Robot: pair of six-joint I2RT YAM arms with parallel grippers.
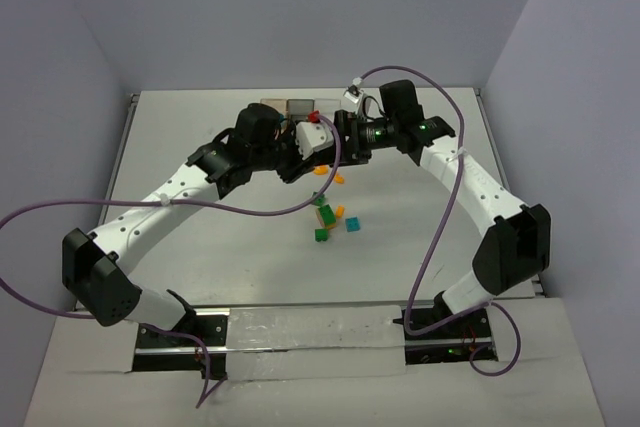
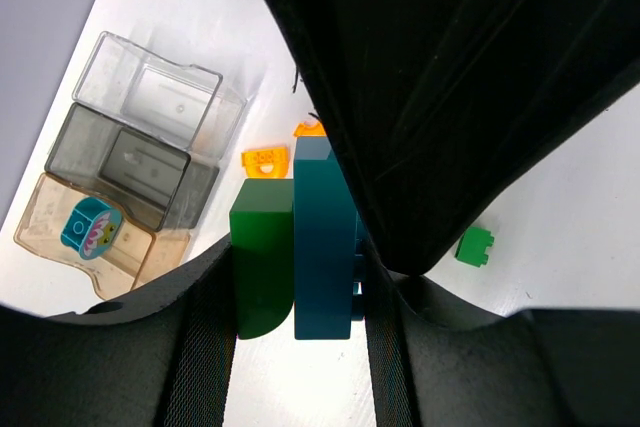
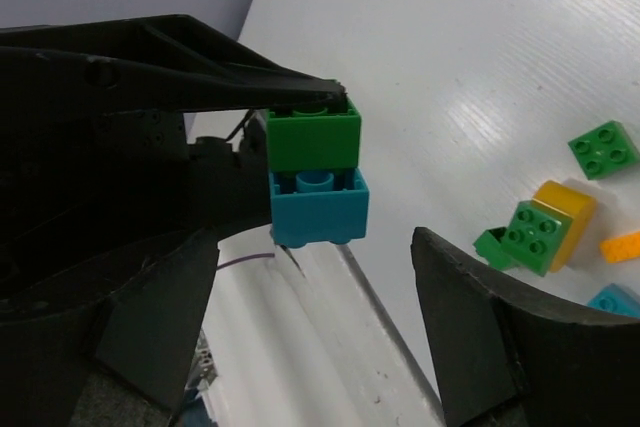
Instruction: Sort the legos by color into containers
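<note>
Above the table (image 1: 250,257), left gripper (image 2: 298,267) clamped on green-and-teal legos (image 2: 325,227), right gripper (image 3: 312,244) spread apart.

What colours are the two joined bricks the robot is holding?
A green brick on a teal-blue brick, clearest in the right wrist view.

1 overhead, 2 close wrist views.

The boxes (image 1: 297,107) sit at the tabletop's (image 1: 220,247) far middle; loose bricks (image 1: 326,215) lie nearer, slightly right of them.
</note>
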